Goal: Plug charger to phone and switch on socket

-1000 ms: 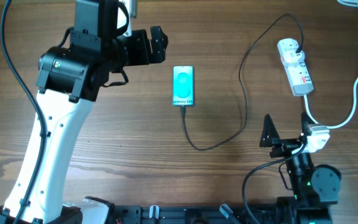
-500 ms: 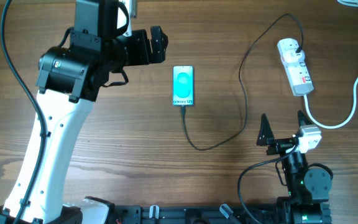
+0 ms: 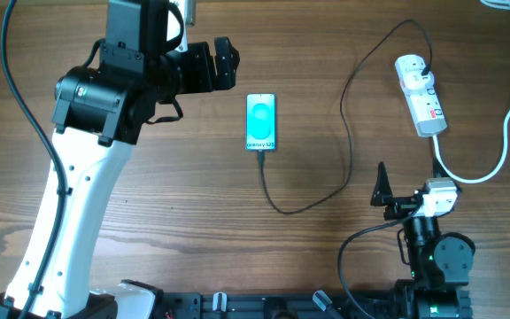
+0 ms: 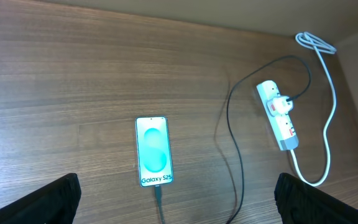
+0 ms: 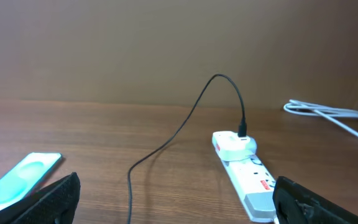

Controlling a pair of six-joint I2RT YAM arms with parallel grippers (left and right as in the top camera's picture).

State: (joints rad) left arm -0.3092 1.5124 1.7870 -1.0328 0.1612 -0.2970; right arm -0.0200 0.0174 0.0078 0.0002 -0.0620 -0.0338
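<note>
— Where is the phone?
— The phone [image 3: 261, 122] lies flat near the middle of the table [image 3: 193, 230]. It is a small rounded rectangle with its glossy teal screen up and its lettered end toward the robot.
— And the charger?
— The charger cable [image 3: 350, 133] is thin, black and limp. Its tip meets the phone's near edge. From there it dips, loops to the right and climbs in a long arc to the power strip [image 3: 420, 96], where it runs into a white block [image 5: 235, 144] seated at the strip's far end.
— What does the strip look like?
— It is long white plastic with rounded ends and small red marks on top, lying at a slight angle on the far right part of the table. A thick white cord [image 3: 494, 159] leaves its near end and curves off to the right. I can't tell whether the switch is on.
— The grippers?
— The left gripper [image 3: 227, 64] hangs to the left of the phone, well apart from it, spread wide and holding nothing. In its wrist view the two black fingers [image 4: 58, 199] sit in the bottom corners with the phone between them. The right gripper [image 3: 407, 188] is likewise spread and empty, on the robot's side of the strip and not touching it.
— How do the arms stand?
— The left arm [image 3: 69, 221] rises from the near left as a smooth white link to a bulky black joint, then bends right. The right arm [image 3: 436, 257] is folded low at the near right, its wrist aimed at the strip.
— And the surface?
— Matte brown wood grain.
</note>
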